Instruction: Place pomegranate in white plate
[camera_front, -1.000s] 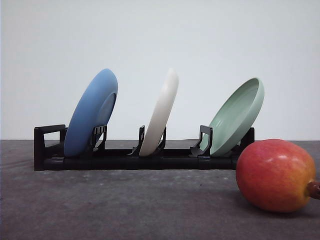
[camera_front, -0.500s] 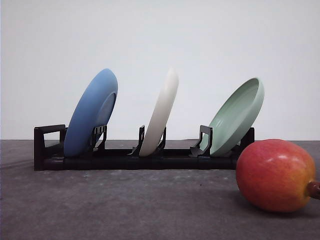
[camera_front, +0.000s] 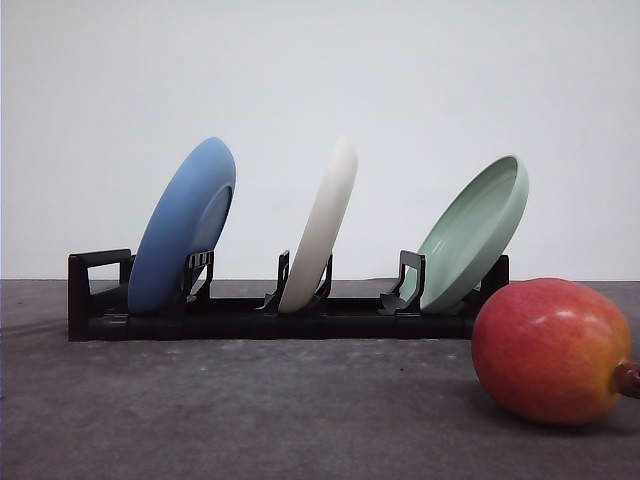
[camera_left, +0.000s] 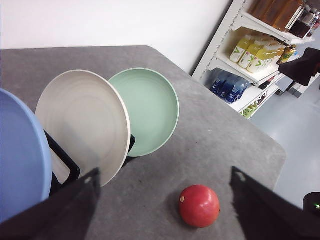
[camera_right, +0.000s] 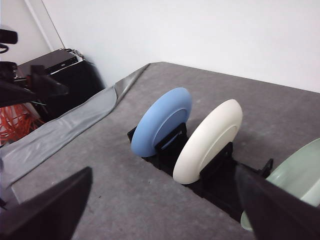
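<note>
Nothing has moved vs. earlier front frames. Round red-to-yellow smooth pomegranate (camera_front: 553, 351) rests on grey matte table (camera_front: 250, 410), at 4 o'clock from off-white round matte plate (camera_front: 322, 226) standing on edge in black plastic rack (camera_front: 100, 290). Left gripper (camera_left: 162, 200) & right gripper (camera_right: 165, 210): fingers apart, empty. Risks: fruit rolling when gripped; tilted plate can't seat it, fruit would likely slide off.
</note>
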